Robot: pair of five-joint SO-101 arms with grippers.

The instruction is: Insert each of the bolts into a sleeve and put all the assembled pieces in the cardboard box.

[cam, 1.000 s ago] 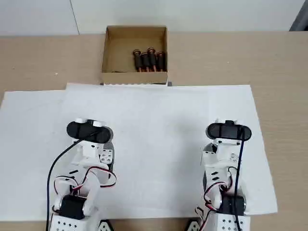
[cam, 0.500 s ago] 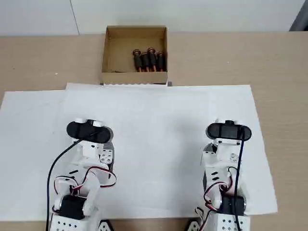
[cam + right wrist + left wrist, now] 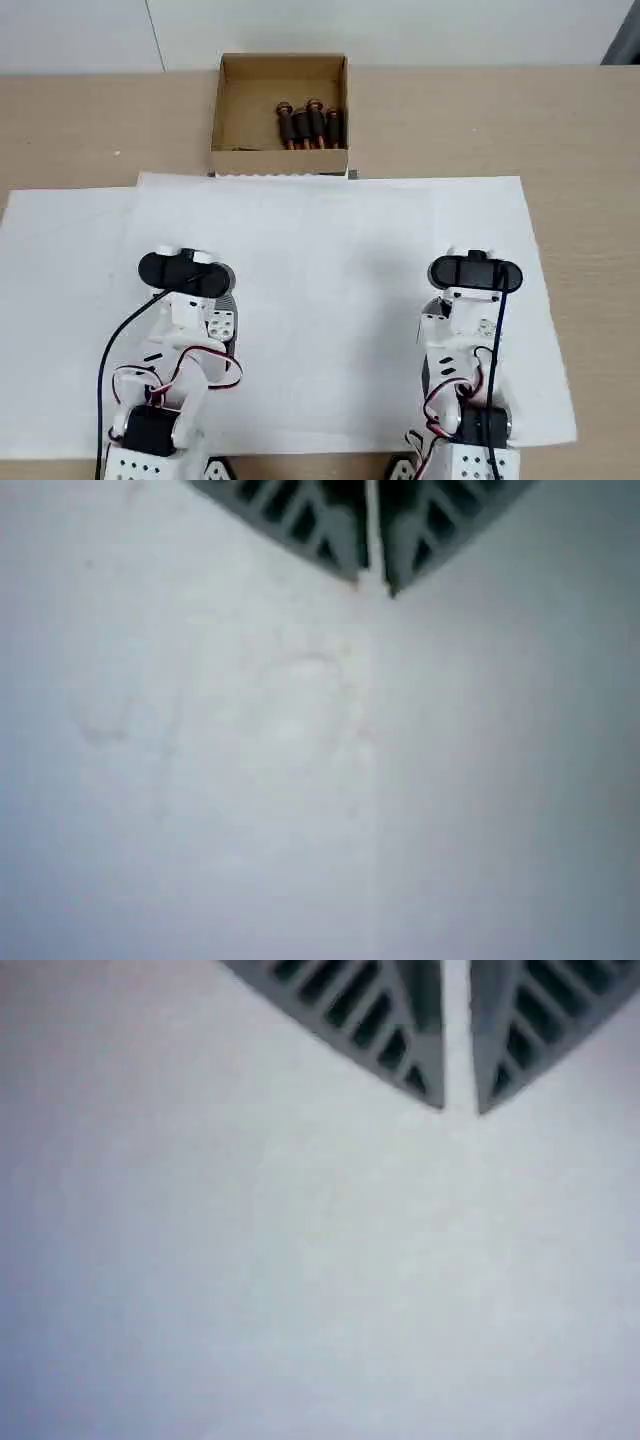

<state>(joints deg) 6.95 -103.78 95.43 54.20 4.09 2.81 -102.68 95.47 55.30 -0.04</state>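
The cardboard box stands at the far middle of the table, just past the white paper. Several assembled bolt-and-sleeve pieces lie side by side in its right half. Both arms are folded back near the table's front edge, left arm and right arm. My left gripper points down at bare white paper, its fingers nearly together with nothing between them. My right gripper is shut the same way over the paper, holding nothing.
A large white paper sheet covers the table's middle and front. Bare wooden tabletop lies to either side of the box.
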